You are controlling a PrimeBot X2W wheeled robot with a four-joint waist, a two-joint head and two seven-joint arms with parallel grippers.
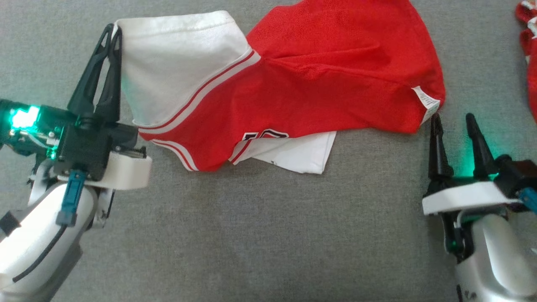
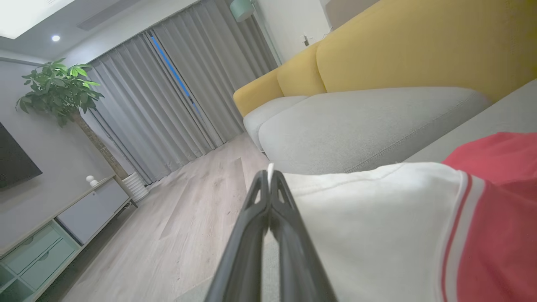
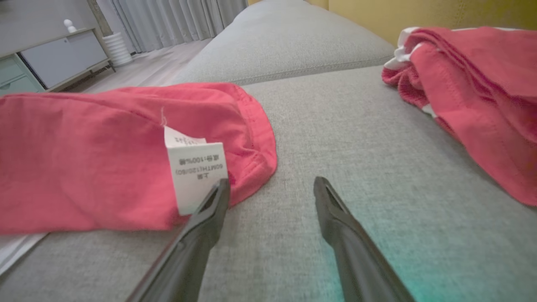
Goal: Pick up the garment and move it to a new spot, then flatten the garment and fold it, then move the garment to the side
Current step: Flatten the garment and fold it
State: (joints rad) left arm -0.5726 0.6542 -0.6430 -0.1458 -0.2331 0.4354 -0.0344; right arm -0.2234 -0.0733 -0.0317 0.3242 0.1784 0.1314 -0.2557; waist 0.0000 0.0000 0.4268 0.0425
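Left gripper (image 1: 114,31), fingers pinched together, clamps the white corner of the garment (image 1: 335,79), which spreads rightward from those tips over the grey cushion (image 1: 251,235). Right gripper (image 1: 453,119) gapes wide and empty, one fingertip beside the care label (image 1: 428,102); a bunched red piece (image 1: 529,50) lies further right.

I have the garment (image 1: 335,84) lying across the far middle of the sofa seat cushion (image 1: 251,235), with my left gripper (image 1: 115,29) at its far left corner, fingers pinched on the hem there. My right gripper (image 1: 452,116) is just before the garment's right end, its left finger beside the care label (image 1: 427,102). A smaller bunched cloth (image 1: 528,50) lies further right, apart from the garment.
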